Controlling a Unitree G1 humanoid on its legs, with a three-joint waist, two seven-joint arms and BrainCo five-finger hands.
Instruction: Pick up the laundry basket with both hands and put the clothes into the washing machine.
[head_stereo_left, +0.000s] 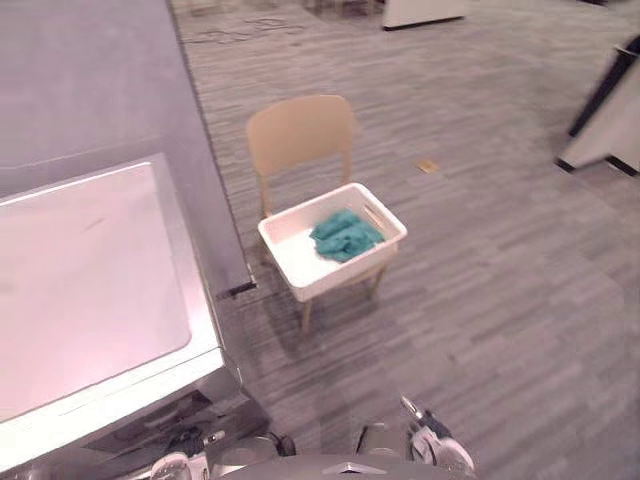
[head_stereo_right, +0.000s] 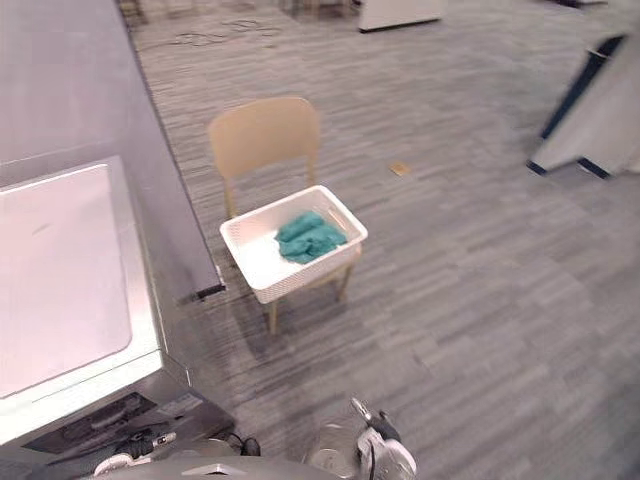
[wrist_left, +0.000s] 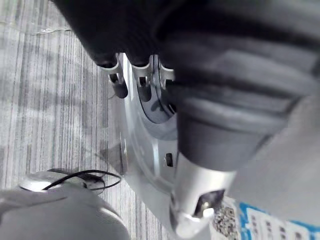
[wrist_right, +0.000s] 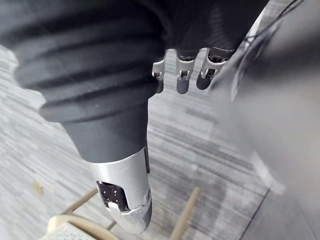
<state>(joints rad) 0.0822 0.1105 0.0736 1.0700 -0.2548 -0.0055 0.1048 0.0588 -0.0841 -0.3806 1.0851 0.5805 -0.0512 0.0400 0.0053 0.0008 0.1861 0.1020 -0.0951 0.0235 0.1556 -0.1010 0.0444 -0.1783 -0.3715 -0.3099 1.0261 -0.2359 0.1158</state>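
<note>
A white laundry basket (head_stereo_left: 300, 262) rests on the seat of a tan wooden chair (head_stereo_left: 300, 130) ahead of me, slightly left of centre. Teal clothes (head_stereo_left: 345, 236) lie bunched in its right half. The washing machine (head_stereo_left: 90, 270), grey with a white top, stands at my left, close to the chair. My left hand (wrist_left: 141, 82) hangs low by my side, fingers straight and holding nothing. My right hand (wrist_right: 182, 75) hangs the same way, fingers relaxed and empty, with grey floor past them. Both hands are well short of the basket.
Grey striped carpet (head_stereo_left: 480, 320) stretches between me and the chair. A white panel with a dark edge (head_stereo_left: 605, 130) stands at the far right. A small tan scrap (head_stereo_left: 427, 165) lies on the floor behind the chair. White furniture (head_stereo_left: 420, 12) sits at the back.
</note>
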